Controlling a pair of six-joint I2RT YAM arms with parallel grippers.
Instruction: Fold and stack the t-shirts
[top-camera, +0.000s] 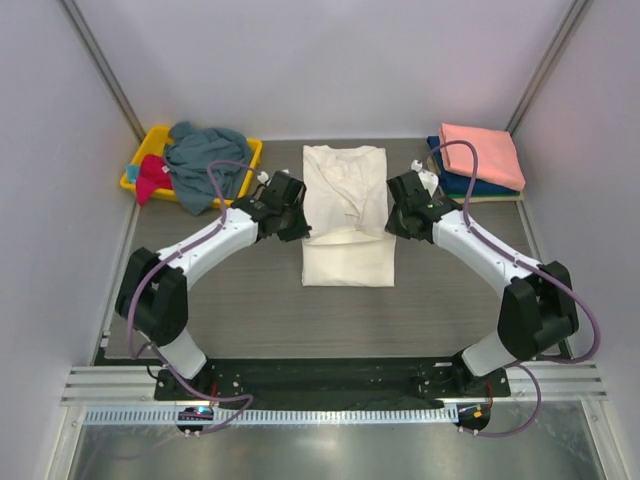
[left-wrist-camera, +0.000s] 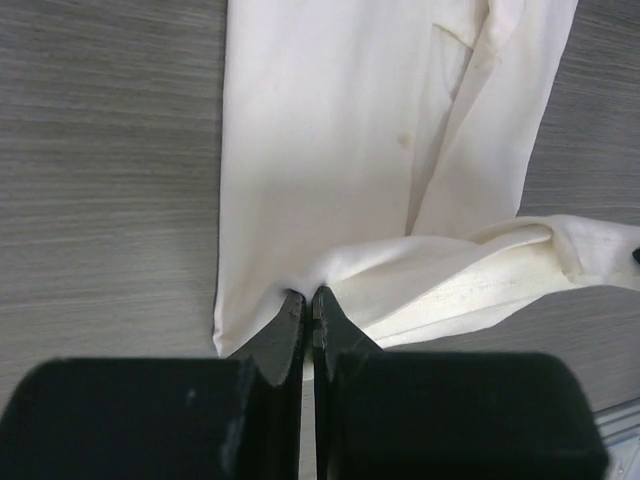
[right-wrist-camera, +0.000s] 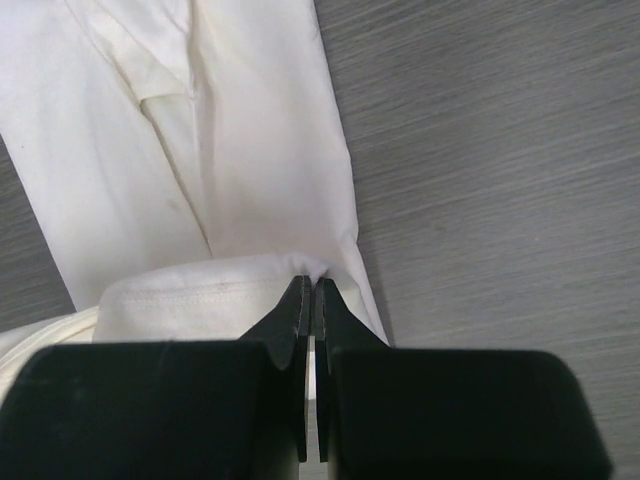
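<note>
Left gripper (left-wrist-camera: 308, 300), right gripper (right-wrist-camera: 309, 286) pinch cream-white t-shirt (top-camera: 346, 255) between them.

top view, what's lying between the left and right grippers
Only the cream-white t-shirt, partly folded on the table; the left gripper and right gripper each pinch a side edge. The top view shows it.

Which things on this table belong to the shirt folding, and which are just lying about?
Job: cream tee, grey-blue tee, magenta tee, pink tee, navy tee, yellow bin.
Lying about: nothing.
</note>
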